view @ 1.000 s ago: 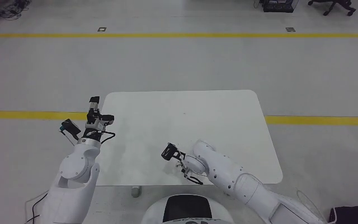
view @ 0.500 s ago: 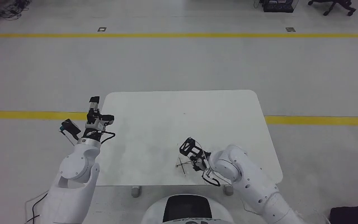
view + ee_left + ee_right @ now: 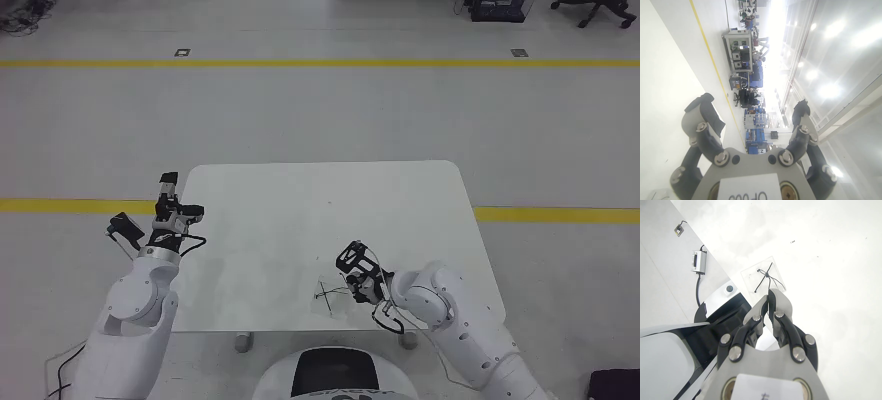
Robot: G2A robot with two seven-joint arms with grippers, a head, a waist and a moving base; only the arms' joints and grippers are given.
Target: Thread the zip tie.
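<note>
A clear flat tray (image 3: 751, 274) lies near the table's front edge and holds a few crossed black zip ties (image 3: 763, 275). From above, these ties (image 3: 326, 295) sit just left of my right gripper (image 3: 352, 260). The right gripper (image 3: 768, 292) is shut, and a thin black zip tie (image 3: 769, 283) sticks out past its fingertips, over the tray's edge. My left gripper (image 3: 753, 109) is open and empty, pointing away from the table toward the room. It is raised at the table's left edge (image 3: 178, 200).
The white table (image 3: 330, 210) is bare apart from the tray (image 3: 338, 303). A grey power box (image 3: 697, 260) with a cable lies on the floor beside the table's front edge.
My right arm has swung to the right, from over the tray to just beside it, and the tray and its ties now show. The left arm has not moved.
</note>
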